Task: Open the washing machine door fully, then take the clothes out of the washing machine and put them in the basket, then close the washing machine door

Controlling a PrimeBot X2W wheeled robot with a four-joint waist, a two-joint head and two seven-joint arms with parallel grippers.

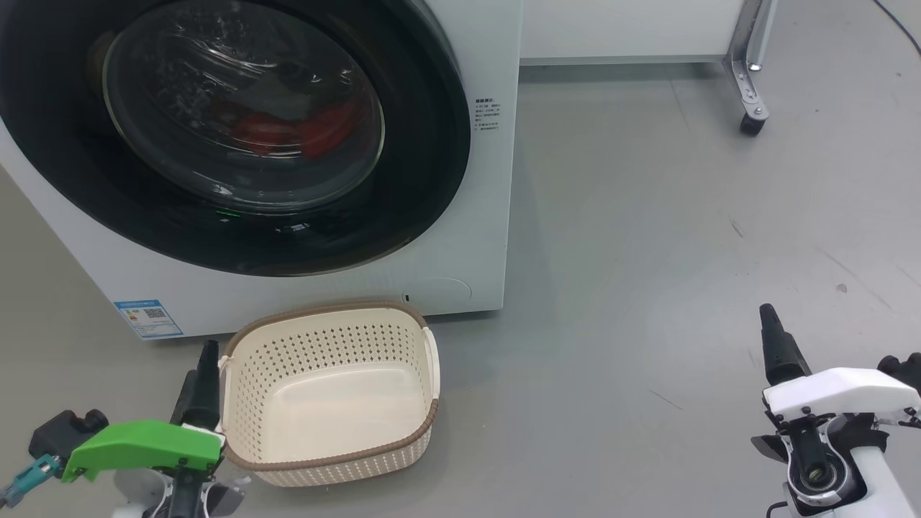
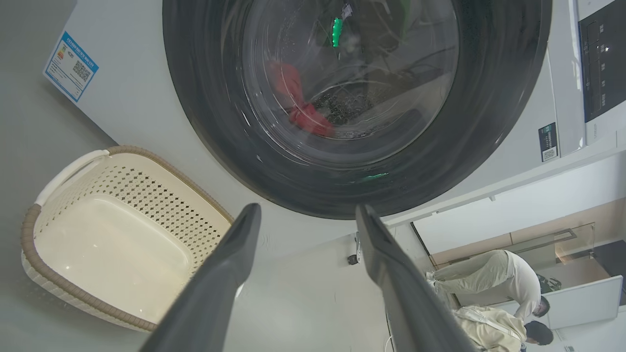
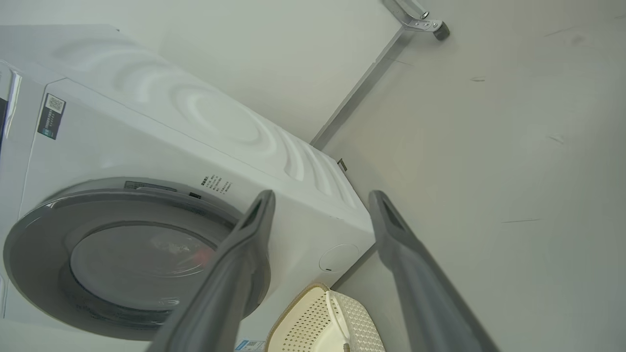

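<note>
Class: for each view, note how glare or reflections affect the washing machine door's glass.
Head view: reflections streak the washing machine door, the clothes show dimly red; left wrist view: green glints, red clearer; right wrist view: door washed out pale grey.

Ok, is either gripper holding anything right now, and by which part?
Nothing is held. The left gripper and the right gripper both stand open, nothing between their fingers; the washing machine door is shut and untouched.

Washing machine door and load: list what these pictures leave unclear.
clothes: head view, red patches blurred by glare; count unclear.
washing machine door: head view, top and left cut off by the frame.
text sticker: head view, print too small.
basket: right wrist view, cut by bottom edge.
</note>
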